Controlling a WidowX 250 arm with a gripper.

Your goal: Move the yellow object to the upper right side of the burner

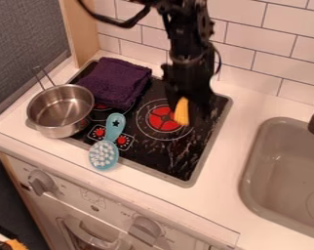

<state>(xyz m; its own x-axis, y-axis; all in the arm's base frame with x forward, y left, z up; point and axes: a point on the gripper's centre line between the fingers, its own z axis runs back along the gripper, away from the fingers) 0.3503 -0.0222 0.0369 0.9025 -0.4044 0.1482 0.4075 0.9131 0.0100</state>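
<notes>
Shiny metal pot [60,110] (smooth too).

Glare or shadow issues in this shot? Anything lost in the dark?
Camera view: pale streaks on the glossy black stovetop, reflections or marks, can't tell; bright highlights on the round stainless-steel pot. Same camera view: black robot hand merges into the dark stovetop behind it; yellow tapered object contrasts well.

The yellow object [181,112], narrower at top, is at the burner's [161,119] right side. The burner is red, ringed in white.
</notes>
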